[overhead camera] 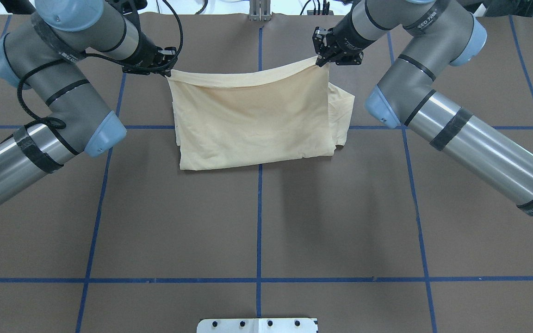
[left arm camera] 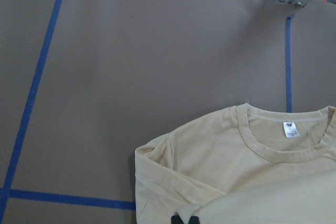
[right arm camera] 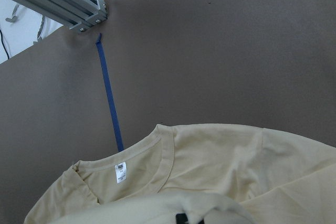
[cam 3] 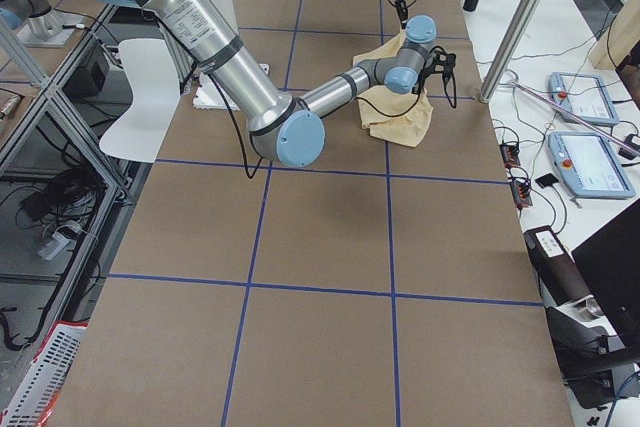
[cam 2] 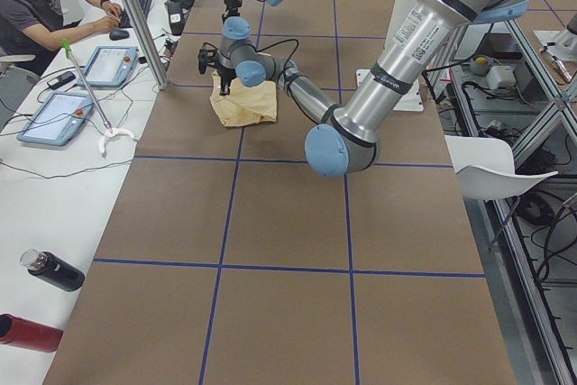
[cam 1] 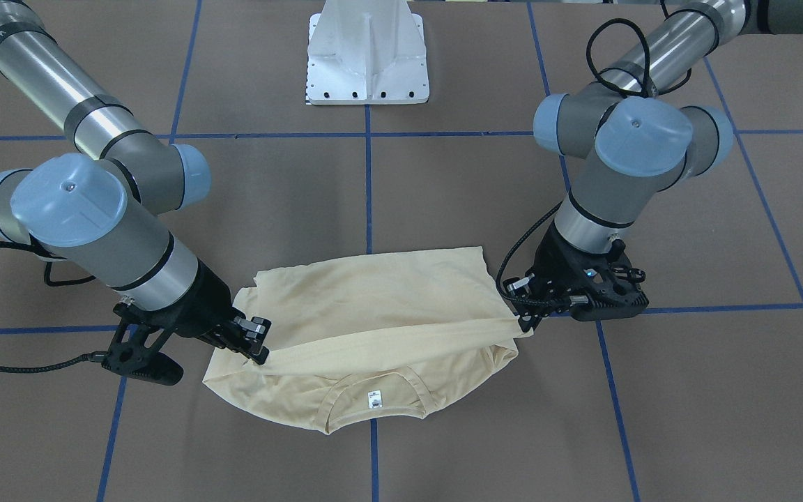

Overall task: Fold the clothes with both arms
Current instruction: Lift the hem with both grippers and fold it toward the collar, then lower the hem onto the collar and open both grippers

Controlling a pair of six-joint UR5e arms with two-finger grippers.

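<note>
At the bottom edge of each wrist view the black jaw tips showed, those of the left gripper (left arm camera: pixel 186 219) and of the right gripper (right arm camera: pixel 181 218), both clenched on cream cloth; each gripper pinched one end of a folded edge of the shirt (cam 1: pixel 373 307), the left gripper at the shirt's left corner, the right gripper at its right corner; between them that edge ran as a taut band across the garment. Just beyond the band, on the side far from the robot, the collar (cam 1: pixel 373 411) lay flat on the tabletop (cam 1: pixel 687 390) with a small white label (cam 1: pixel 376 399) inside it; only plain cream fabric showed. The rest of the shirt lay spread toward the robot, in the far half of the brown tabletop, astride the blue tape line (overhead camera: pixel 259 222) down the middle. Both arms reached in from the sides; the white pedestal (cam 1: pixel 368 52) stood at the robot's end.
</note>
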